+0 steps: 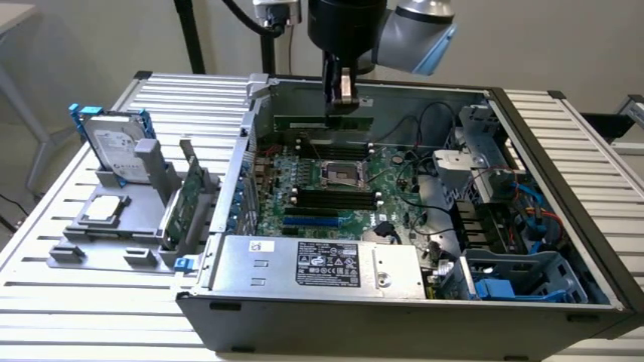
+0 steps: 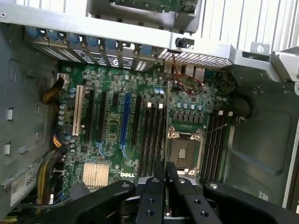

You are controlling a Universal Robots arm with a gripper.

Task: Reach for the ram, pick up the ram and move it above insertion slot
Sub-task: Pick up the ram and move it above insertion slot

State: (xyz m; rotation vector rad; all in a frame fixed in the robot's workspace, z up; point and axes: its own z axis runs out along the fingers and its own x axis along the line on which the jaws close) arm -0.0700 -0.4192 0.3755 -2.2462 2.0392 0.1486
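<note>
Fingers (image 1: 343, 89) clamped on the upper edge of the ram (image 1: 324, 121), a narrow green stick held level and lengthwise inside the open computer case (image 1: 423, 298), near its far wall. Gripper (image 2: 164, 175) seen edge-on above the motherboard (image 2: 140, 130), hanging over the dark memory slots (image 2: 153, 137) beside the processor socket (image 2: 184, 149). Reach and pickup apparently done; ram aloft, not seated. Case resting on the slatted worktop (image 1: 81, 302), toward its near edge.

Even, soft light; slight blur.
</note>
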